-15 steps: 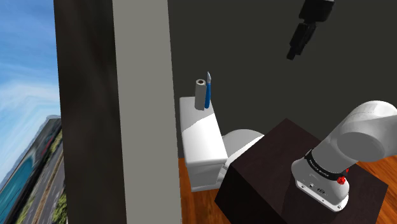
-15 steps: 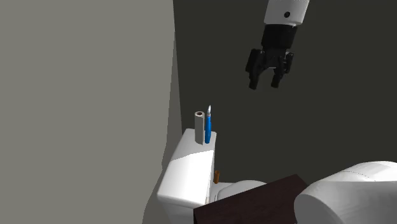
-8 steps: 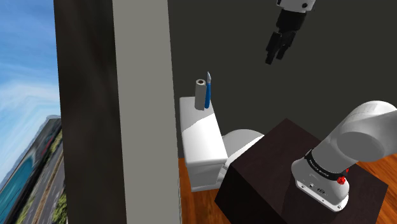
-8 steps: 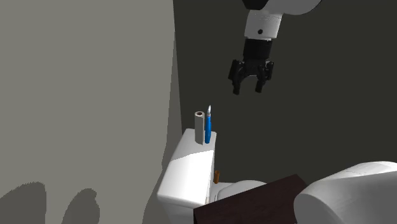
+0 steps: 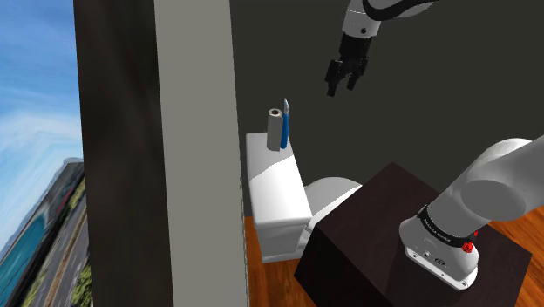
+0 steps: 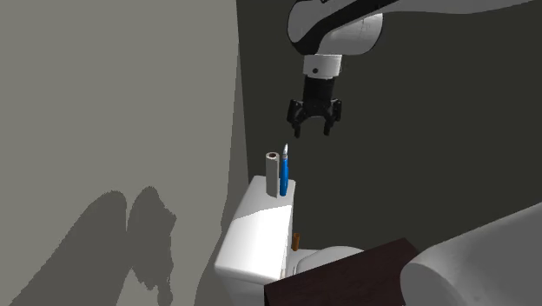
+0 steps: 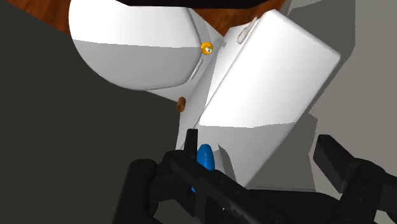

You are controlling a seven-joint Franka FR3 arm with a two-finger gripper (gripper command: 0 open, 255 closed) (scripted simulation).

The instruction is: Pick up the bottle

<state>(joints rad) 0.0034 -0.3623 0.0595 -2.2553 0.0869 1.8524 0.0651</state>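
At the far left of the shoulder view there is blue sky (image 5: pixel 35 70) outside. Next comes a tall grey wall (image 5: pixel 192 131). Just past it stands a white toilet tank (image 5: pixel 277 187). On top of the tank is a white roll (image 5: pixel 274 128), standing up. The bottle (image 5: pixel 283 129) is blue with a pale tip. It stands up straight just beside the roll, on the side away from the grey wall.

Up high and a bit to the right of the bottle hangs the black tool (image 5: pixel 341 87). It points down. Its two fingers are spread apart and there is nothing between them. It does not touch the bottle.

Below it is the white toilet bowl (image 5: pixel 331 190) on a wood floor (image 5: pixel 275 281). At the right sits the dark box (image 5: pixel 366 244), with the white arm (image 5: pixel 488 196) on it.
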